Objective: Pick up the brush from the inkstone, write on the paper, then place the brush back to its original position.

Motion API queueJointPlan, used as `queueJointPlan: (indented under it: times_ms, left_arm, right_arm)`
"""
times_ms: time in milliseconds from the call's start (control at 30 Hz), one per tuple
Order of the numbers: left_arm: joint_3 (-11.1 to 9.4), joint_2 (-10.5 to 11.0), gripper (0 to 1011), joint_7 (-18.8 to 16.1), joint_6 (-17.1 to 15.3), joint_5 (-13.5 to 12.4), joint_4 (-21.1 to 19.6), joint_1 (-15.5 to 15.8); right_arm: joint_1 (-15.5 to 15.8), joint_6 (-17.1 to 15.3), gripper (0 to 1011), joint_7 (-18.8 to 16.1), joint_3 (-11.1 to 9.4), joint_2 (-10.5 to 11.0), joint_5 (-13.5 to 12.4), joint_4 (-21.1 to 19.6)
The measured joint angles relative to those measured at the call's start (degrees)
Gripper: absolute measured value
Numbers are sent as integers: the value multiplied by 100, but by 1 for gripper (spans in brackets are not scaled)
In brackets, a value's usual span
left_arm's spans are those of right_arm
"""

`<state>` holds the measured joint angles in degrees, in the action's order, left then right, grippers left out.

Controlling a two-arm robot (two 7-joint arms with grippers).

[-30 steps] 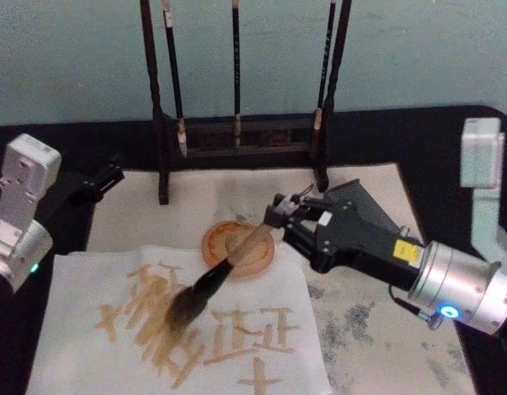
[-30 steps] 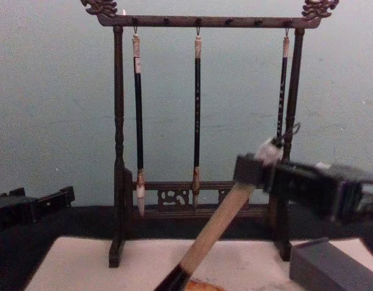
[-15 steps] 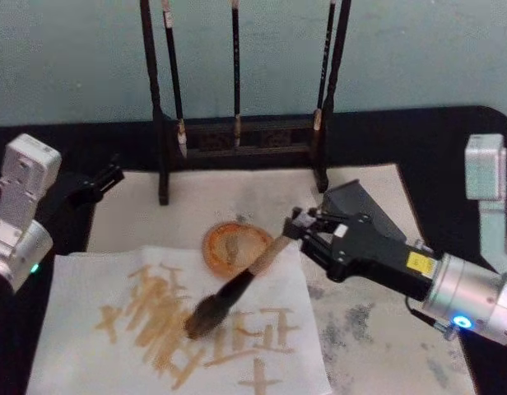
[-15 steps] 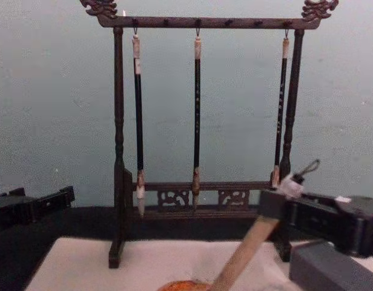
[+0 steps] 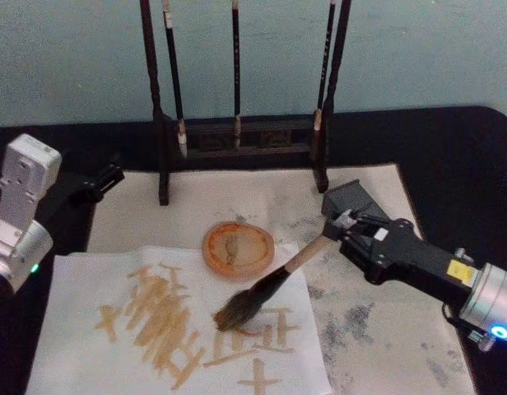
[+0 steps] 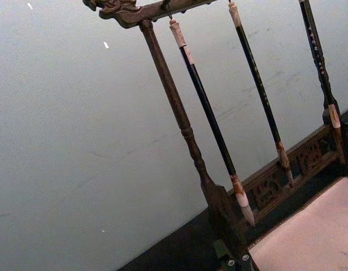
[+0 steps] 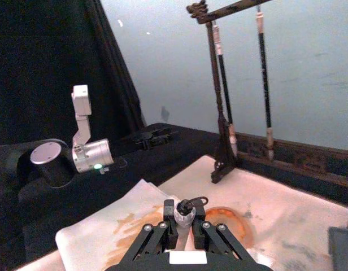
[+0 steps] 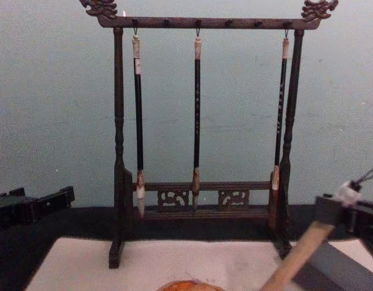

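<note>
The brush (image 5: 280, 276) is held by the right gripper (image 5: 333, 233), which is closed narrowly around the top of the thick pale tan handle, just below the white end cap. The handle is tilted, running down from the gripper toward the robot's left to a black ferrule and a bushy grey-brown bristle head. The bristle head is placed over the right part of the paper (image 5: 76, 284), at the upper edge of a group of ochre strokes; contact with the sheet cannot be confirmed. More ochre strokes are spread across the middle of the white sheet, which is laid over the front left part of a beige mat (image 5: 377, 325) marked with grey stains. A round orange dish (image 5: 239, 249) is set at the paper's rear edge, just beside the brush handle. A dark grey block (image 5: 351, 197) is seen on the mat behind the gripper. In the chest view, a cord loop is shown rising from the end cap. A dark wooden brush rack (image 5: 237, 136), hung with three thin brushes (image 5: 235, 74), is stood along the mat's rear edge. The left gripper (image 5: 101, 179) is parked near the left edge of the black table (image 5: 451, 140), apart from the brush.
</note>
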<state>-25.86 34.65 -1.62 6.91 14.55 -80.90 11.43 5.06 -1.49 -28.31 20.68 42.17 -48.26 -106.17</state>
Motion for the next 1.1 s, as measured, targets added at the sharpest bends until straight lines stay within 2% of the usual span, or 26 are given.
queueJointPlan:
  times_ms: [267, 367, 500, 600, 633, 667, 833, 867, 967, 1100]
  left_arm:
    - [0, 0, 1002, 0, 0, 0, 0, 0]
    - [0, 0, 1002, 0, 0, 0, 0, 0]
    - [0, 0, 1002, 0, 0, 0, 0, 0]
    - [0, 0, 1002, 0, 0, 0, 0, 0]
    - [0, 0, 1002, 0, 0, 0, 0, 0]
    - [0, 0, 1002, 0, 0, 0, 0, 0]
    - [0, 0, 1002, 0, 0, 0, 0, 0]
    - [0, 0, 1002, 0, 0, 0, 0, 0]
    - [0, 0, 1002, 0, 0, 0, 0, 0]
    - [0, 0, 1002, 0, 0, 0, 0, 0]
  right_arm:
    - [201, 91, 173, -94, -336, 89, -288, -108]
    - [184, 100, 175, -117, -408, 93, -364, -159]
    - [10, 52, 175, -156, -480, 60, -523, -181]
    - [-232, -56, 175, -225, -466, -4, -680, -46]
    - [-421, -134, 175, -291, -424, -60, -789, 94]
    - [-421, -134, 175, -291, -424, -60, -789, 94]
    - [-1075, -426, 173, -455, -211, -286, -1115, 801]
    - [-1075, -426, 173, -455, -211, -286, -1115, 801]
    - [-1468, -595, 175, -582, -73, -416, -1269, 1331]
    - [-1754, -698, 175, -728, 45, -506, -1378, 1780]
